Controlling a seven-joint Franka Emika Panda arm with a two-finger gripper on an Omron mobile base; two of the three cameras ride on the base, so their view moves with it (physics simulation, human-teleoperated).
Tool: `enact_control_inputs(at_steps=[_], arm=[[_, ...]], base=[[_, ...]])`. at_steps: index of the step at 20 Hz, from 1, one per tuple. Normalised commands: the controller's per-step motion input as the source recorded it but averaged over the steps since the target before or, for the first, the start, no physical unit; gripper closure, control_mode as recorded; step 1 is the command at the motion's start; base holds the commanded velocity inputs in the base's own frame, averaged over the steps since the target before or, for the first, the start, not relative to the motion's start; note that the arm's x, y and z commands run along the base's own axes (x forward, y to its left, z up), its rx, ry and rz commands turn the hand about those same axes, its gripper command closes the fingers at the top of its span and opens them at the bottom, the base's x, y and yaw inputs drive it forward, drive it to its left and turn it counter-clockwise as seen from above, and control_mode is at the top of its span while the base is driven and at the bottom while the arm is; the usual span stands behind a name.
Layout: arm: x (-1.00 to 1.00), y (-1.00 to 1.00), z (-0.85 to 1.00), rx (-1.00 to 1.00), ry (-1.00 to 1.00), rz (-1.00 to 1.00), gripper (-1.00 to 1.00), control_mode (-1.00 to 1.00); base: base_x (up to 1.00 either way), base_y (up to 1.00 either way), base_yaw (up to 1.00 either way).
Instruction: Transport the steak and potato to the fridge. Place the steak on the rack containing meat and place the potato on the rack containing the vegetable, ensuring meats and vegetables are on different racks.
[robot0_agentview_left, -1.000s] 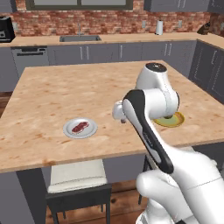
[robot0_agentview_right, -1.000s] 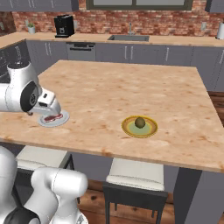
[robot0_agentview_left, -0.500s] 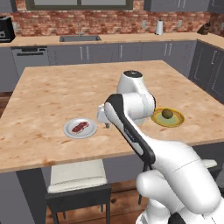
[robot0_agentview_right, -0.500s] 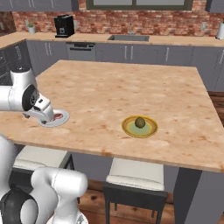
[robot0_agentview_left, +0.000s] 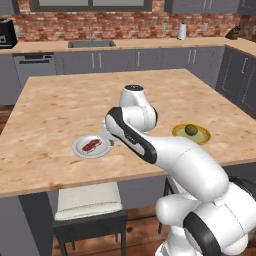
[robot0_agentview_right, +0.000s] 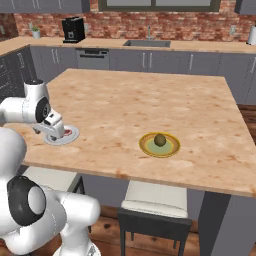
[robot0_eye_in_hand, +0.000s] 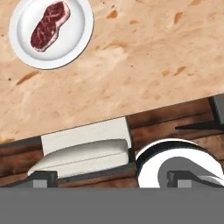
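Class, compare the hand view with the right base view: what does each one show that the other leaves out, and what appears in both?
Hand view alone: the marbling on the steak, seen from straight above.

Right base view alone: the potato on its yellow dish, the sink, the coffee machine, and the open gripper above the white plate.

Both: the white plate, the wooden island top and a cushioned stool beside it.

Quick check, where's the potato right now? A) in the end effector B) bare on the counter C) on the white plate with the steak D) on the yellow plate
D: the potato sits alone on the yellow plate; the steak has the white plate.
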Motion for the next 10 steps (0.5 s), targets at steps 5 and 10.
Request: enact_control_inputs(at_steps=[5, 10], arm=[[0.54, 0.5, -0.31, -0.08, 0.08, -0.14, -1.0, -1.0], [0.52, 0.15, -0.13, -0.03, 0.05, -0.12, -1.0, -1.0]], base=[[0.0, 0.0, 0.0], [0.0, 0.0, 0.0]])
